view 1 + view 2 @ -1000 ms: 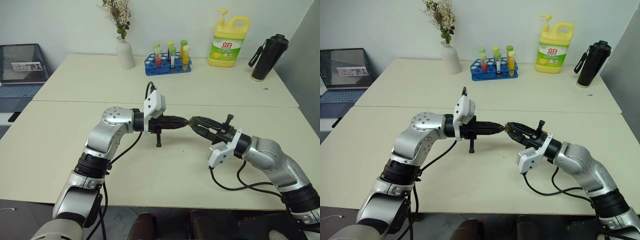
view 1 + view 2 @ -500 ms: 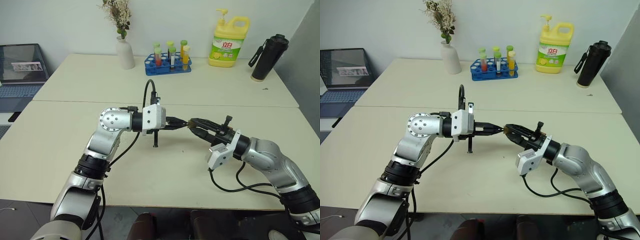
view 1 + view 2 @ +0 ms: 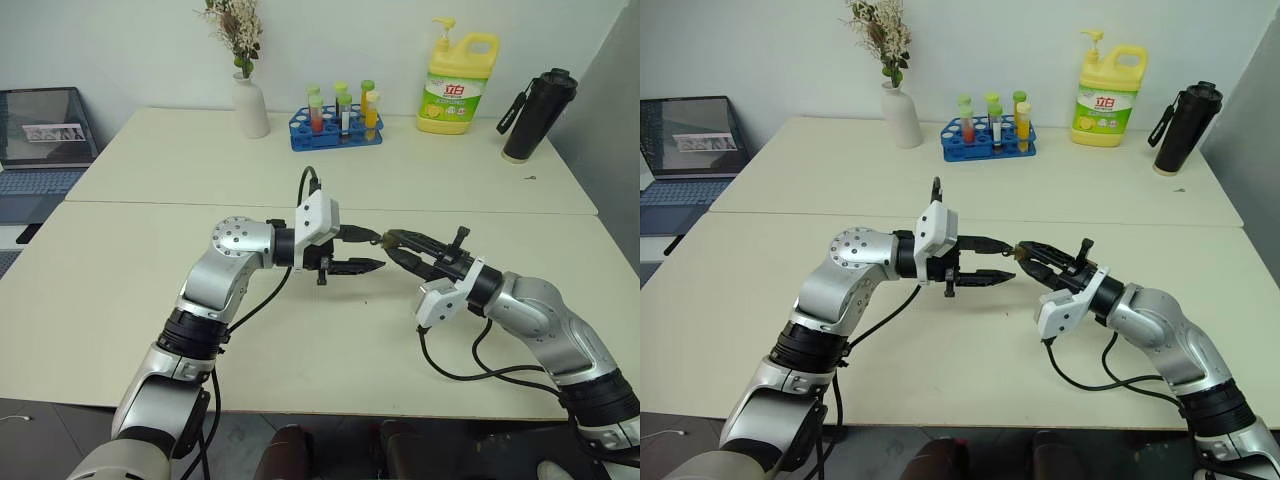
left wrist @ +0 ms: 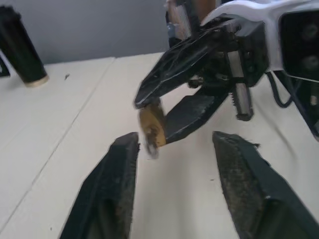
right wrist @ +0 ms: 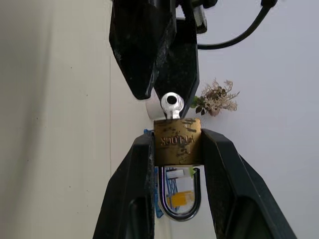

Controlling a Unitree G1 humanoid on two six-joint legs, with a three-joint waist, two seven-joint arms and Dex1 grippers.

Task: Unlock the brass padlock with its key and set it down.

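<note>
Along the far edge of the back table stand a white vase of dried flowers, a blue rack of test tubes, a yellow bottle of dish soap and, toward the far right corner, a black flask. A laptop sits on a separate desk off the left side. None of these is near the arms, which meet over the middle of the near table with bare cream surface beneath them.

The right gripper is clamped on the brass padlock, one black finger pressed to each side of the gold body, holding it in the air above the table. The silvery shackle runs back between those fingers and looks seated in the body. A silver key sticks out of the padlock's other end.

The left gripper points at the padlock from the opposite side, its fingers spread well apart and empty. The key's head lies just in front of one fingertip; whether they touch I cannot tell.

The tables are pale cream, pushed together along a seam, against a plain white wall.
</note>
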